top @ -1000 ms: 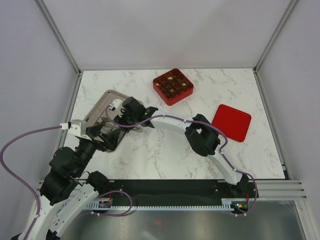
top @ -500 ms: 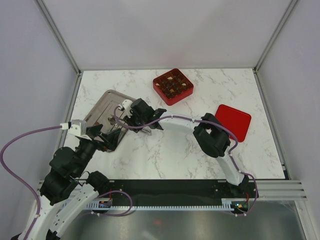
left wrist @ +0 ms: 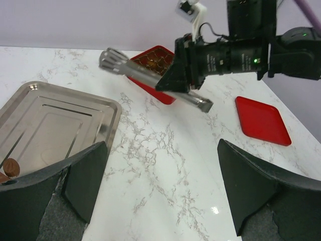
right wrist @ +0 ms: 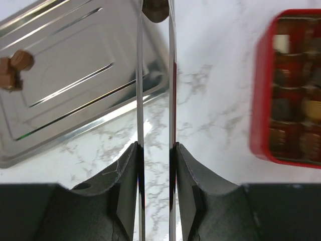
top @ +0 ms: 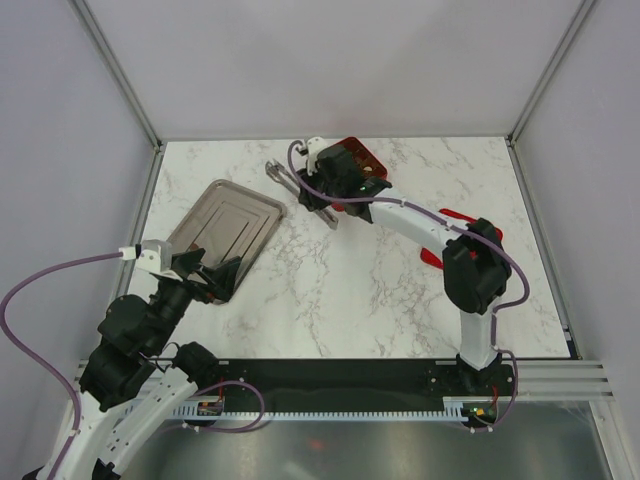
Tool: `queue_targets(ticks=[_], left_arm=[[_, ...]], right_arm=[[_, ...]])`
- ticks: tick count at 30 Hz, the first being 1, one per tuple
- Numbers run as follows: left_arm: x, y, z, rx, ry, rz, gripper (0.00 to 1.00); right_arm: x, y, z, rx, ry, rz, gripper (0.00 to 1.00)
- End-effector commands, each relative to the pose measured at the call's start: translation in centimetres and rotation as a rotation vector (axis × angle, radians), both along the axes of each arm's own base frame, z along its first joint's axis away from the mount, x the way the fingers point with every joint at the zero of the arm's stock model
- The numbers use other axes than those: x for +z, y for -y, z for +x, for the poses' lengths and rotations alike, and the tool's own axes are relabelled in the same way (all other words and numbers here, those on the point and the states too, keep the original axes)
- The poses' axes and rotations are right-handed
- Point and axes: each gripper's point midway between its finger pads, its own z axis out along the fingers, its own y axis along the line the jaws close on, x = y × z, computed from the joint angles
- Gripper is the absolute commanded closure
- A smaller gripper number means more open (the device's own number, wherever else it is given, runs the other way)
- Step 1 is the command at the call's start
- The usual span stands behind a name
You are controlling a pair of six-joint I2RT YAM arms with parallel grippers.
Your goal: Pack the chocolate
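Observation:
My right gripper (right wrist: pixel 155 148) is shut on metal tongs (right wrist: pixel 139 75), which pinch one dark brown chocolate (right wrist: pixel 155 11) at their tip. In the top view the right gripper (top: pixel 320 198) holds the tongs (top: pixel 290 182) in the air between the steel tray (top: pixel 225 225) and the red gridded box (top: pixel 352 160), close to the box. The box (right wrist: pixel 288 90) holds several dark and pale pieces. At least three brown chocolates (right wrist: pixel 14 68) lie on the tray (right wrist: pixel 90 75); one (left wrist: pixel 10 167) and part of another show in the left wrist view. My left gripper (left wrist: pixel 163 170) is open and empty above the tray's near corner (top: pixel 215 280).
The red lid (left wrist: pixel 263 120) lies flat on the marble at the right, partly hidden by my right arm in the top view (top: pixel 455 215). Grey walls with metal posts enclose the table on three sides.
My right arm has swung from over the tray back and to the right toward the red box, carrying the tongs. The left arm has not moved.

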Motion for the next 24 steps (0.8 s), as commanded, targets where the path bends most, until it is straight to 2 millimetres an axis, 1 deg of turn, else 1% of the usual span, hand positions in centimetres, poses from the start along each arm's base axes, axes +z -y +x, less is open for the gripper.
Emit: queue_targets(ticks=[1, 2, 3, 4, 5, 6, 7, 8, 9, 11, 14, 15, 18, 24], left_arm=[[0.8, -0.3, 0.2, 0.016, 0.043, 0.008, 0.0], [0.8, -0.3, 0.2, 0.013, 0.042, 0.009, 0.0], [0.9, -0.3, 0.2, 0.011, 0.042, 0.009, 0.0], [0.8, -0.2, 0.2, 0.011, 0.041, 0.01, 0.0], [0.9, -0.3, 0.2, 0.012, 0.041, 0.01, 0.0], [0.8, -0.3, 0.2, 0.012, 0.041, 0.01, 0.0], [0.8, -0.3, 0.2, 0.012, 0.041, 0.01, 0.0], [0.8, -0.3, 0.2, 0.012, 0.041, 0.01, 0.0], [0.8, -0.2, 0.2, 0.012, 0.039, 0.011, 0.0], [0.7, -0.2, 0.2, 0.012, 0.039, 0.013, 0.0], [0.8, -0.3, 0.2, 0.014, 0.04, 0.012, 0.0], [0.8, -0.3, 0.2, 0.014, 0.041, 0.011, 0.0], [0.7, -0.3, 0.2, 0.014, 0.04, 0.012, 0.0], [0.7, -0.3, 0.2, 0.014, 0.038, 0.011, 0.0]], right_arm=[[3.9, 5.5, 2.3, -0.203, 0.055, -0.03, 0.6], [3.9, 7.4, 3.1, -0.256, 0.049, -0.048, 0.61], [3.3, 9.1, 3.3, -0.304, 0.026, -0.089, 0.6], [3.1, 10.2, 3.5, -0.33, 0.013, -0.104, 0.6], [3.3, 11.7, 3.9, -0.365, 0.012, -0.113, 0.6], [2.6, 12.9, 3.7, -0.394, 0.0, -0.145, 0.6], [3.0, 13.7, 3.7, -0.41, 0.004, -0.147, 0.6], [2.9, 14.5, 3.8, -0.426, -0.002, -0.149, 0.6], [2.4, 15.0, 3.4, -0.429, -0.02, -0.159, 0.6], [2.3, 15.5, 3.0, -0.431, -0.037, -0.157, 0.6], [1.5, 15.8, 2.4, -0.43, -0.067, -0.162, 0.6], [0.9, 15.9, 2.1, -0.426, -0.084, -0.172, 0.6], [0.3, 15.9, 1.6, -0.417, -0.105, -0.168, 0.6], [0.1, 16.1, 1.1, -0.423, -0.12, -0.158, 0.6]])
